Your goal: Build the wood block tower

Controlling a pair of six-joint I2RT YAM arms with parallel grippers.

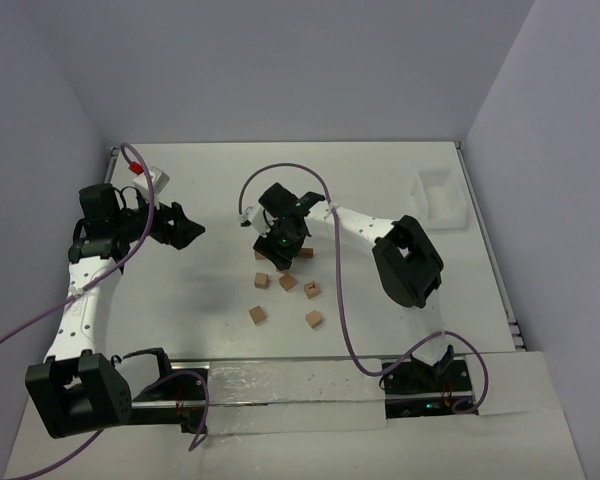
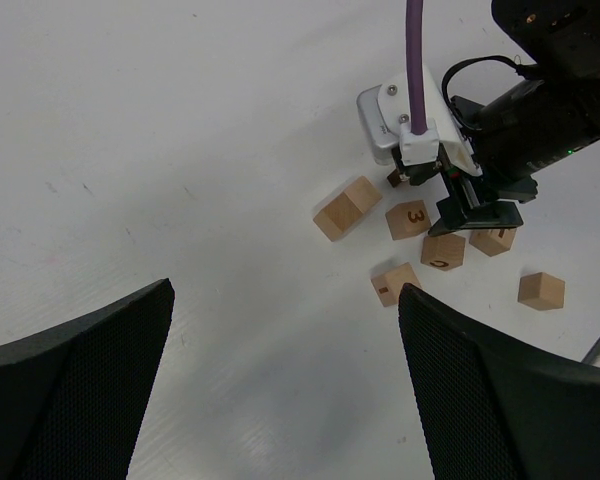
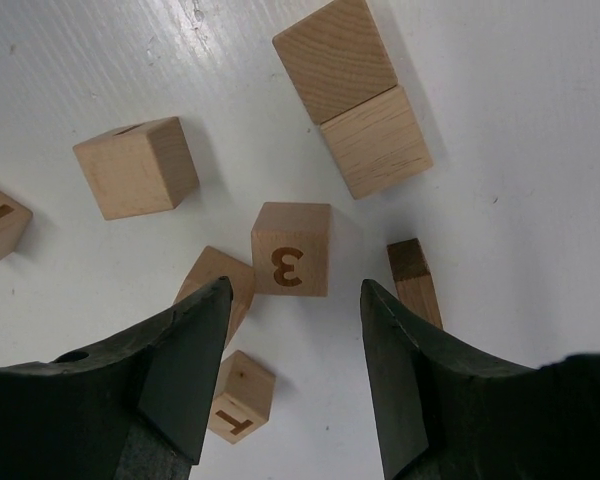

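Several wood blocks lie loose on the white table near its middle point(image 1: 288, 282). My right gripper point(image 1: 278, 258) hovers over their far side, jaws open and pointing down. In the right wrist view the right gripper point(image 3: 294, 290) holds nothing. Just beyond its tips lies a block marked 3 point(image 3: 291, 249), with a T block point(image 3: 240, 396) under the left finger and a thin dark-ended block point(image 3: 415, 280) by the right finger. Two larger tan faces point(image 3: 377, 140) abut farther off. No tower shows in any view. My left gripper point(image 1: 188, 232) hangs wide open and empty to the left, above bare table point(image 2: 285, 290).
A white tray point(image 1: 440, 198) stands at the back right. A small white part with a red piece point(image 1: 150, 176) sits at the back left. Purple cables loop from both arms. Two blocks point(image 1: 257, 314) point(image 1: 314, 319) lie nearer the arm bases.
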